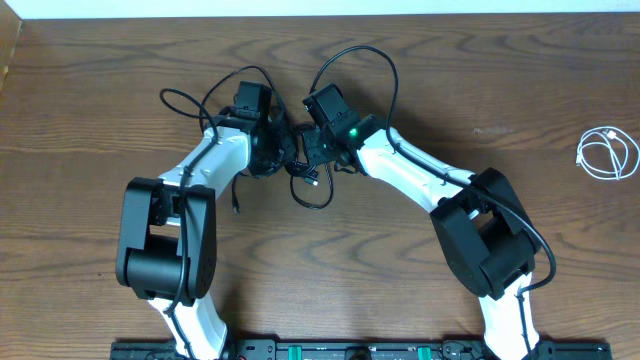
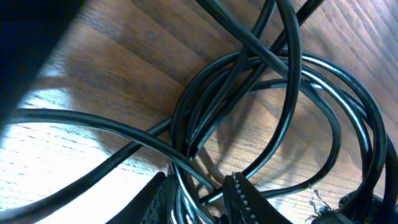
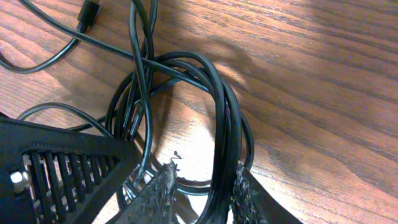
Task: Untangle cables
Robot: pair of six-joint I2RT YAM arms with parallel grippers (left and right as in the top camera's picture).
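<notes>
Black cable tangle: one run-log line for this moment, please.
stage: black cables knotted | left gripper: part open around black cables | right gripper: part open around black cables | white cable: coiled apart, right side

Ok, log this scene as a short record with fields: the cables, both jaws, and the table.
surface: brown wooden table
tangle: knotted thin black cables, table centre
left jaws: part open around strands of the tangle
right jaws: part open around a bundle of its loops
set aside: coiled thin white cable, right table edge, untouched
</notes>
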